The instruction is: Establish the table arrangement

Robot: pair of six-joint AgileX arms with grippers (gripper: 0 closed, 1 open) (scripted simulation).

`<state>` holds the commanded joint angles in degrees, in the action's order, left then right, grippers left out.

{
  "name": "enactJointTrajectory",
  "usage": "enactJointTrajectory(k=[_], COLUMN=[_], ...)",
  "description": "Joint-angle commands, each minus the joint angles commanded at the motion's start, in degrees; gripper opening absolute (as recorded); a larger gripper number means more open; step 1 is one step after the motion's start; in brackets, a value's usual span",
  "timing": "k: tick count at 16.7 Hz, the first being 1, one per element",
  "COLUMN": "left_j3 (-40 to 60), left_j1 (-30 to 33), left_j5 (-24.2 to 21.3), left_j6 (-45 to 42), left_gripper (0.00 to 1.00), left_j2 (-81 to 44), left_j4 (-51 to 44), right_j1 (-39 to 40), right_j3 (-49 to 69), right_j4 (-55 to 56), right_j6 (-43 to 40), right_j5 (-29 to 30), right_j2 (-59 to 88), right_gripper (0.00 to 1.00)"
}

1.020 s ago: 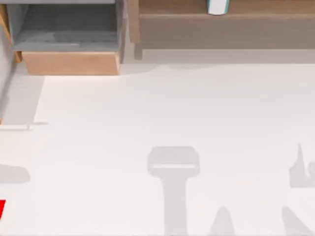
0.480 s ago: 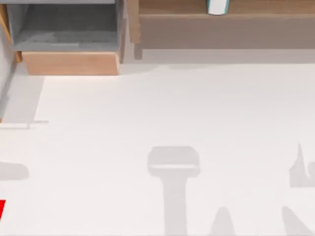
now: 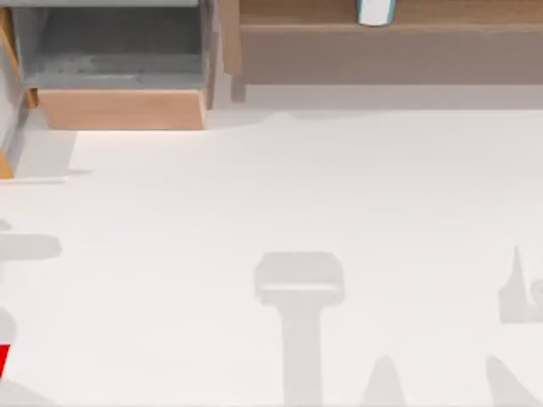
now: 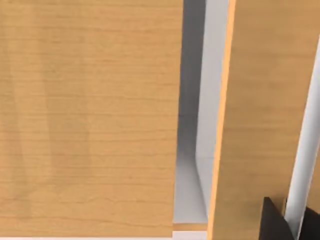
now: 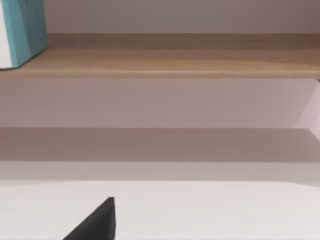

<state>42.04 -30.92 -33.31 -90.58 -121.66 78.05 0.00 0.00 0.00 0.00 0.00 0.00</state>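
The table (image 3: pixel 280 195) is a broad matte white surface, and only grey arm shadows lie on its near half. Dark parts of my left gripper (image 4: pixel 292 222) show in the left wrist view, close against light-wood panels (image 4: pixel 90 120) with a narrow white gap (image 4: pixel 192 150) between them. A dark tip of my right gripper (image 5: pixel 100 222) hangs low over the table, facing the long brown shelf (image 5: pixel 165 60).
A light-wood drawer box (image 3: pixel 119 72) with a grey inside stands open at the back left. The brown shelf (image 3: pixel 382 34) runs along the back with a teal and white box (image 3: pixel 374 12) on it. A red patch (image 3: pixel 3 360) and a sliver of wood (image 3: pixel 4 165) sit at the left edge.
At the left edge, the shadows and the thin pale line have shifted toward the back. A sliver of wood now shows there. The right side is unchanged.
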Motion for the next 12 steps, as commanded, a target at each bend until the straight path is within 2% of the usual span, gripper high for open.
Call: enactJointTrajectory(k=[5,12], left_j3=[0.7,13.2], left_j1=[0.3,4.2], left_j5=[0.5,4.4], left_j6=[0.0,0.4], left_gripper=[0.0,0.0], left_j2=[-0.7,-5.8], left_j4=[-0.9,-7.3], right_j1=[0.0,0.0], right_j3=[0.0,0.0], right_j4=[0.0,0.0], right_j6=[0.0,0.0], right_j5=[0.0,0.0], right_j2=[0.0,0.0], right_gripper=[1.0,1.0])
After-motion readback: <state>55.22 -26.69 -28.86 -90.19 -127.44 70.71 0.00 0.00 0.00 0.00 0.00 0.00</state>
